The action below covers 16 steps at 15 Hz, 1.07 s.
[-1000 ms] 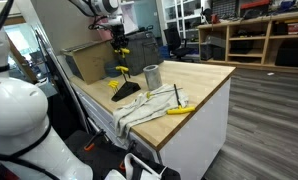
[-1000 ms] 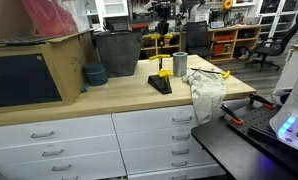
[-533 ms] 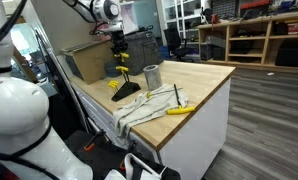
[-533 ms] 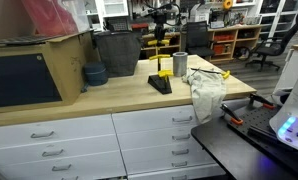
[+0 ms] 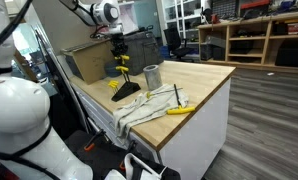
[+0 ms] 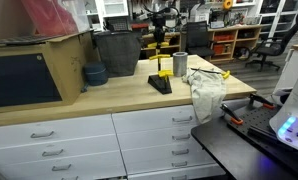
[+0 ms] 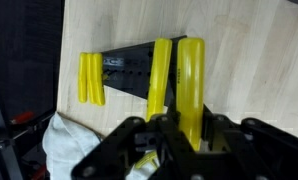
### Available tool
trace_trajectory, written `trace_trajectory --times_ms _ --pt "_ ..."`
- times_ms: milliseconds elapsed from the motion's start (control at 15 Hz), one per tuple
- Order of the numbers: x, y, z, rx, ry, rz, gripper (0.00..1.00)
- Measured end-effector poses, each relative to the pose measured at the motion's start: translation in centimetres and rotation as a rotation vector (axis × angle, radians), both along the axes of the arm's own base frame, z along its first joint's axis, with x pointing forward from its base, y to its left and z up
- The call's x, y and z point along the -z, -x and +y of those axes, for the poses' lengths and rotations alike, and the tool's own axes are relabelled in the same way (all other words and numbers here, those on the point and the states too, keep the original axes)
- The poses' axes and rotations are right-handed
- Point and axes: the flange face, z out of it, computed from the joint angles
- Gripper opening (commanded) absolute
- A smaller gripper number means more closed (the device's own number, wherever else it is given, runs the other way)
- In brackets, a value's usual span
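One yellow stick [image 7: 190, 90] is in my claw [image 7: 186, 128]. The claw is nearly shut, with its two fingers pressed on the sides of the stick. The stick hangs over the black stand [image 7: 129, 68], which sits on the desk [image 7: 249, 60]. More yellow things are on the stand: a thin piece [image 7: 160, 80] just beside my stick, and small pieces side by side at the far end. I cannot tell if my stick touches the stand.

To do this well, I think I should grip tight so the stick does not slip. I should hold it straight and go slowly, so I do not bump the thin piece. A cup [image 5: 152, 75] and a cloth [image 5: 149, 103] are near the stand, so I should stay away from them.
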Motion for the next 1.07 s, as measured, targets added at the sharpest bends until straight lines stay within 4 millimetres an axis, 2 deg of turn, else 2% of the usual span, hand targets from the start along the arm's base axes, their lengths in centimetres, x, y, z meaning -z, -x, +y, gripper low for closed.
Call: trace_trajectory --times_ms 1067 --pt "0.5 -0.04 0.06 0.004 -0.004 0.009 0.05"
